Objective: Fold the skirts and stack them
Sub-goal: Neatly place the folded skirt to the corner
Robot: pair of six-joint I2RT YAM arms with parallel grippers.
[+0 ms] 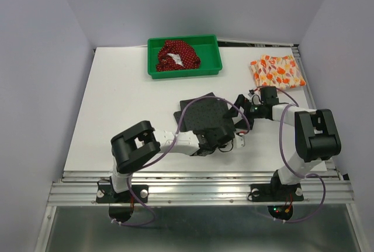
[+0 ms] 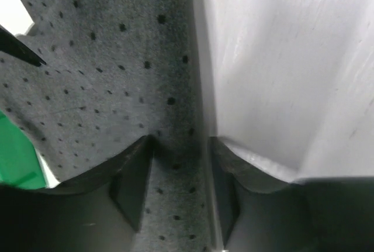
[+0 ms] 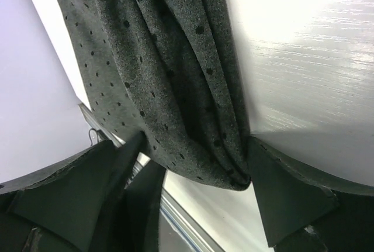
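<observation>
We judge the grey skirt (image 1: 201, 117), toward the near edge of the table (image 1: 117, 117), mid-fold — left gripper (image 2: 180, 144) half-parted over its hem, right gripper (image 3: 196, 141) wide astride a bunch; next, both must pinch.

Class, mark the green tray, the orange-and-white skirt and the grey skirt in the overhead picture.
green tray (image 1: 184, 74), top view, near rim.
orange-and-white skirt (image 1: 277, 72), top view, middle.
grey skirt (image 1: 204, 116), top view, bare middle.

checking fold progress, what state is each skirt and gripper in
grey skirt: laid out, one end bunched
red skirt: crumpled in tray
orange skirt: folded, far right
left gripper: open, astride grey skirt's edge
right gripper: open around bunched grey cloth
</observation>
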